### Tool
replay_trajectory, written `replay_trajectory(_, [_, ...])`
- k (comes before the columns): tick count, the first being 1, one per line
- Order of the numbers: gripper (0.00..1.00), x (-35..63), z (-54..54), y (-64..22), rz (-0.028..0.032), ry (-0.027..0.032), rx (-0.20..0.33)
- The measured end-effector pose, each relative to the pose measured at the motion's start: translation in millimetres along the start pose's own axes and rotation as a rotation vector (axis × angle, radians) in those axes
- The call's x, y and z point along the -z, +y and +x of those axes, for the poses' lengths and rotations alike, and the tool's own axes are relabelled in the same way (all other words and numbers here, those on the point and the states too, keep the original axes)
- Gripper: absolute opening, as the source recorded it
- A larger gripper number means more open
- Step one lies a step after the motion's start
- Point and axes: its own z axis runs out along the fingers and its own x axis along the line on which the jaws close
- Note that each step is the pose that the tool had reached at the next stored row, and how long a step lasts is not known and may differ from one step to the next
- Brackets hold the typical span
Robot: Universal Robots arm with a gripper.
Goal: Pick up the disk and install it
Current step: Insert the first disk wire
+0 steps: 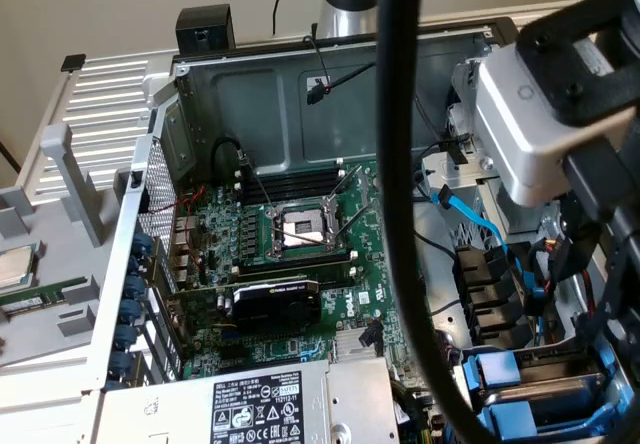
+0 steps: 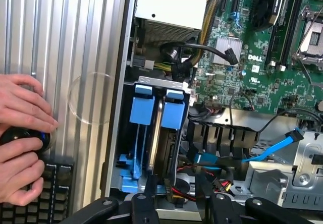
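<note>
The disk (image 2: 162,143) stands on edge in the drive bay at the case's corner. It is silver-grey metal with blue carrier tabs (image 2: 143,105) at its far end. In the exterior view the disk (image 1: 545,396) lies at the lower right, framed by blue plastic, below the arm's wrist housing (image 1: 530,124). My gripper (image 2: 176,201) hangs directly over the bay's near end, with its black parts at and to the right of the blue carrier's near right corner. I cannot tell whether it grips the disk or only hovers at it.
The open case holds the motherboard (image 1: 300,229), a graphics card (image 1: 275,299) and the silver power supply (image 1: 260,404). Blue SATA cables (image 2: 275,146) and black connectors crowd the bay's side. A person's hands (image 2: 22,133) rest on a controller on the ribbed panel. A thick black cable (image 1: 405,214) crosses the exterior view.
</note>
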Motion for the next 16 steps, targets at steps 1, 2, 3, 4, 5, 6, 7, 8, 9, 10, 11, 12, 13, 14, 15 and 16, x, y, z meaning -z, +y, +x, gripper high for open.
replay_trajectory(1, [0.43, -1.1, 1.1, 0.2, -0.0013, -0.0025, 0.001])
replay_trajectory(2, [0.43, -2.2, 2.2, 0.3, -0.0025, -0.0052, 0.001])
replay_trajectory(3, [0.43, -3.1, 3.1, 0.4, -0.0034, -0.0077, 0.002])
replay_trajectory(4, [0.43, -4.1, 3.9, 0.6, -0.0042, -0.0109, 0.003])
replay_trajectory(5, [0.43, -5.1, 4.7, 0.8, -0.0049, -0.0138, 0.004])
replay_trajectory(6, [0.43, -6.1, 5.5, 0.9, -0.0057, -0.0165, 0.005])
replay_trajectory(7, [0.43, -7.1, 6.2, 1.0, -0.0065, -0.0194, 0.007])
replay_trajectory(8, [0.43, -8.2, 7.0, 1.2, -0.0072, -0.0227, 0.009])
replay_trajectory(9, [0.43, -9.0, 7.7, 1.3, -0.0077, -0.0254, 0.01])
replay_trajectory(10, [0.43, -10.0, 8.4, 1.3, -0.0082, -0.0283, 0.011])
replay_trajectory(11, [0.43, -11.0, 9.2, 1.4, -0.0086, -0.031, 0.013])
replay_trajectory(12, [0.43, -12.1, 10.0, 1.4, -0.0092, -0.0335, 0.014])
replay_trajectory(13, [0.43, -13.1, 10.8, 1.5, -0.0096, -0.0364, 0.015])
replay_trajectory(14, [0.43, -14.1, 11.7, 1.5, -0.0099, -0.0392, 0.016])
replay_trajectory(15, [0.43, -15.0, 12.4, 1.5, -0.0101, -0.0422, 0.016])
replay_trajectory(16, [0.43, -16.1, 13.2, 1.4, -0.0103, -0.0454, 0.018])
